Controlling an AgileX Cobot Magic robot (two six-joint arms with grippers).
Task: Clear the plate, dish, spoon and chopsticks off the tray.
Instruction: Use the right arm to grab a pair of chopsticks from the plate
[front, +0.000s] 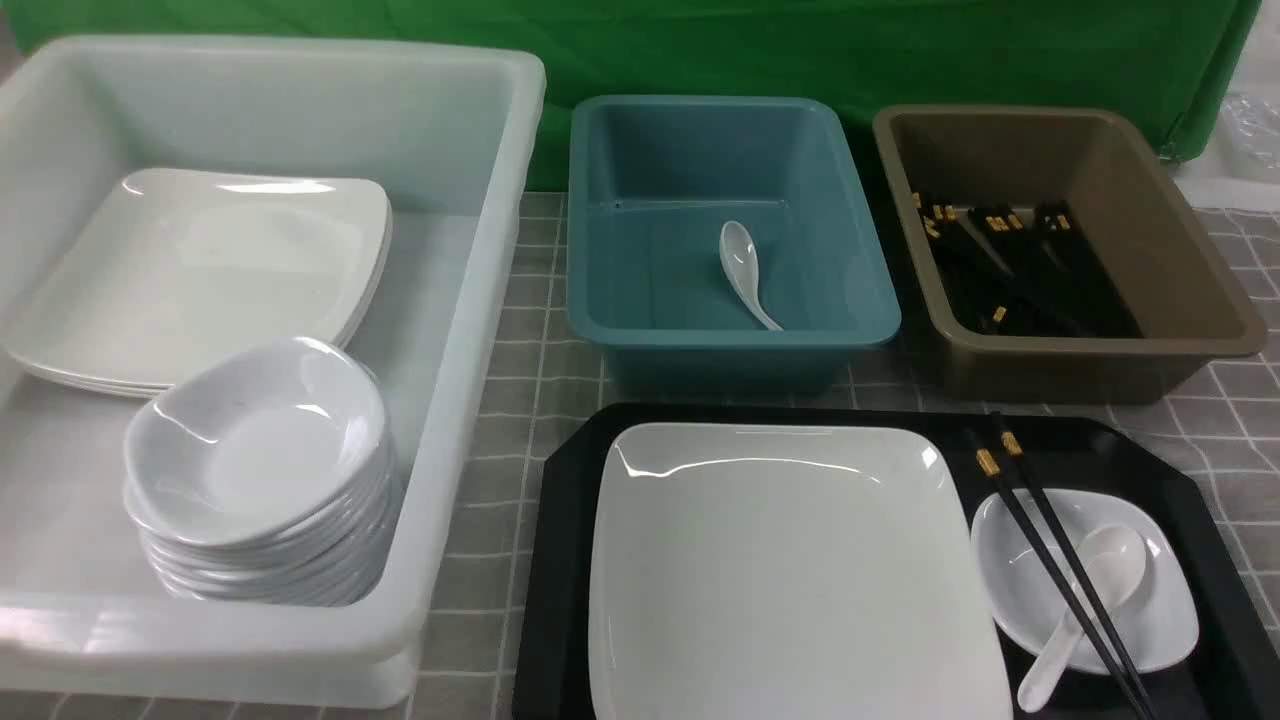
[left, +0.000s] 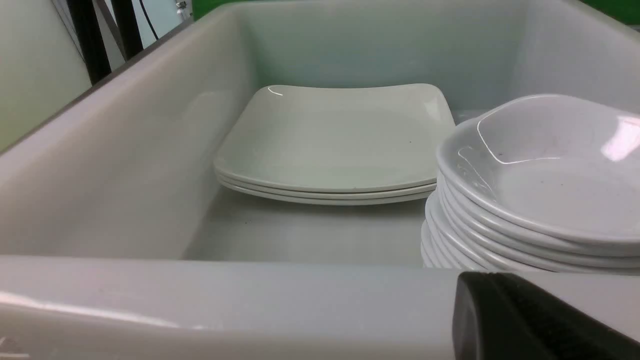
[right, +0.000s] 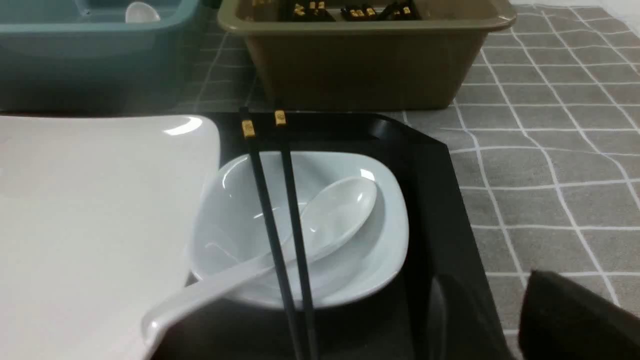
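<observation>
The black tray (front: 560, 560) sits at the front right of the table. On it lies the large white plate (front: 790, 570), with the small dish (front: 1165, 610) to its right. The spoon (front: 1110, 565) rests in the dish, handle over the near rim. The black chopsticks (front: 1048, 560) lie across dish and spoon. Neither gripper shows in the front view. In the right wrist view my right gripper (right: 492, 305) stands open and empty at the tray's right rim (right: 440, 210), short of the dish (right: 380, 240). My left gripper (left: 495, 280) is shut and empty at the white tub's near rim (left: 250, 300).
The white tub (front: 470, 350) on the left holds stacked square plates (front: 200, 270) and a stack of small dishes (front: 260, 450). A teal tub (front: 600, 200) behind the tray holds one spoon (front: 745, 270). A brown tub (front: 1180, 250) holds several chopsticks (front: 1020, 260).
</observation>
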